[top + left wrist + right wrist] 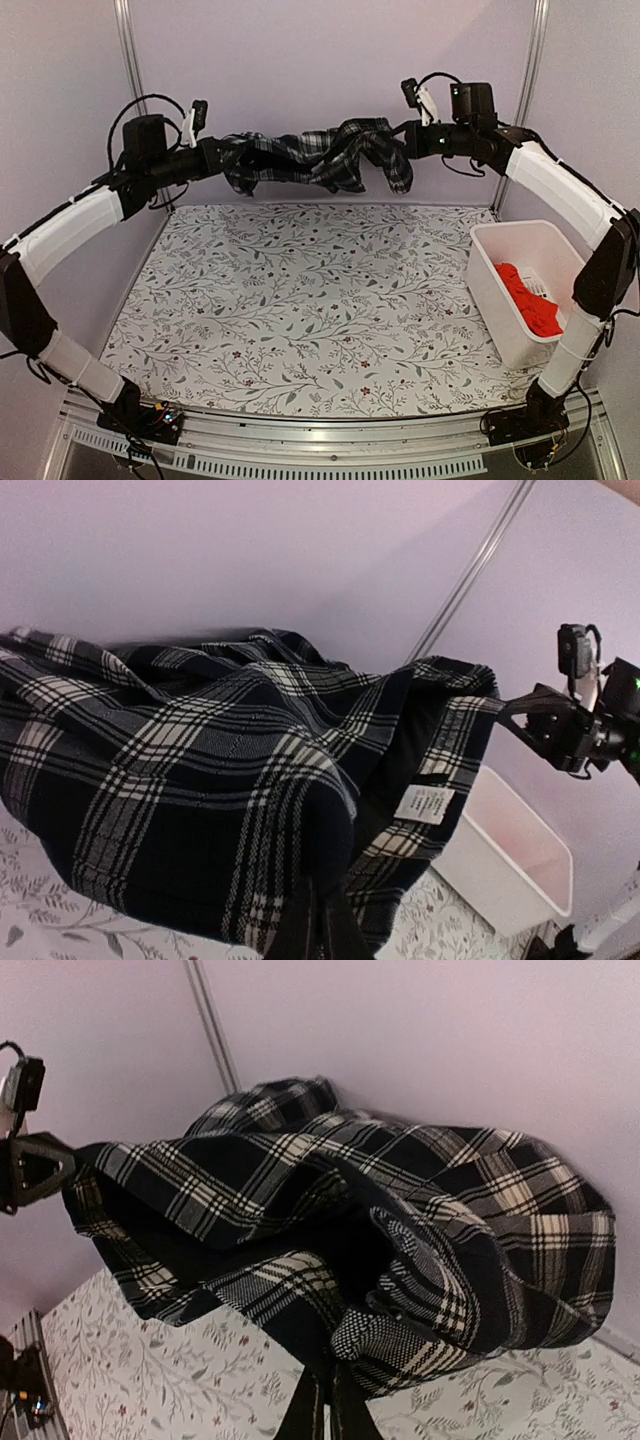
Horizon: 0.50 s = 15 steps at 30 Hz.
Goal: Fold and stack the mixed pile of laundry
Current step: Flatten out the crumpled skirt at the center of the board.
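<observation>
The black-and-white plaid garment [318,157] hangs stretched between both grippers, high above the far edge of the table. My left gripper [213,155] is shut on its left end; in the left wrist view the cloth [200,780] fills the frame above the closed fingers [318,930]. My right gripper [408,138] is shut on its right end, with a loose flap drooping below; in the right wrist view the plaid [400,1250] bunches above the closed fingers [325,1410]. The red shirt [527,295] lies crumpled in the white basket [500,310].
The floral table cover [300,310] spreads below. The white basket stands at the right edge, also in the left wrist view [520,860]. Purple walls and metal frame posts [128,50] enclose the back and sides.
</observation>
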Motion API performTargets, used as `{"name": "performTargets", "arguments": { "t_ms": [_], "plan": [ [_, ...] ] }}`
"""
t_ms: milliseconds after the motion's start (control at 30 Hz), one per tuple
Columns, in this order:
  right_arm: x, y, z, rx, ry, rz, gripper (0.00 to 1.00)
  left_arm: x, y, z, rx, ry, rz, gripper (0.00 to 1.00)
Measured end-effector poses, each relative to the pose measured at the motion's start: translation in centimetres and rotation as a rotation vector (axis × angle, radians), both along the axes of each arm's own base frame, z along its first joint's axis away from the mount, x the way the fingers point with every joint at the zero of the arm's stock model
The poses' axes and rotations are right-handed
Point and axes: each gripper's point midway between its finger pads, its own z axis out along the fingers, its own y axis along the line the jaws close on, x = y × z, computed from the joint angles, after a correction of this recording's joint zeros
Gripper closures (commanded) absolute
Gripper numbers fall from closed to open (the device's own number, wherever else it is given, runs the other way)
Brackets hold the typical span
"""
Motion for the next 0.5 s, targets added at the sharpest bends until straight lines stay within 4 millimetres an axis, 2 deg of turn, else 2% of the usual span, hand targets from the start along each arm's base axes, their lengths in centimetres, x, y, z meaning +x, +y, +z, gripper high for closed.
{"name": "performTargets", "arguments": {
  "t_ms": [33,67,100,167,200,267,300,367,433,500],
  "plan": [
    [-1.8,1.2,-2.8,-0.043,0.042,0.033,0.65,-2.0,0.5,-2.1,0.005,0.031,-0.007,0.32],
    [-4.0,2.3,-6.0,-0.087,0.101,0.069,0.47,-3.9,1.1,-4.3,0.006,0.072,-0.01,0.16],
    [-5.9,2.9,-8.7,-0.122,0.155,0.098,0.33,-5.6,1.6,-6.2,0.01,0.108,-0.008,0.08],
    [-10.8,3.5,-14.9,-0.201,0.29,0.164,0.16,-8.9,3.1,-10.1,0.014,0.192,0.021,0.01],
    [-13.1,3.3,-17.3,-0.228,0.359,0.188,0.11,-10.5,4.0,-11.6,0.015,0.23,0.047,0.0],
    [-16.3,1.6,-20.5,-0.253,0.465,0.19,0.09,-12.4,5.5,-12.6,0.011,0.265,0.097,0.0],
    [-17.0,0.8,-21.0,-0.251,0.493,0.173,0.11,-12.9,6.0,-12.5,0.01,0.274,0.122,0.0],
    [-17.8,-0.4,-20.1,-0.222,0.509,0.154,0.21,-12.8,6.9,-12.3,0.015,0.292,0.169,0.01],
    [-17.6,-0.3,-18.0,-0.178,0.479,0.161,0.31,-12.2,7.5,-12.7,0.025,0.339,0.214,0.03],
    [-17.0,0.5,-16.6,-0.144,0.479,0.18,0.38,-11.5,7.8,-14.0,0.041,0.419,0.249,0.08]
  ]
}}
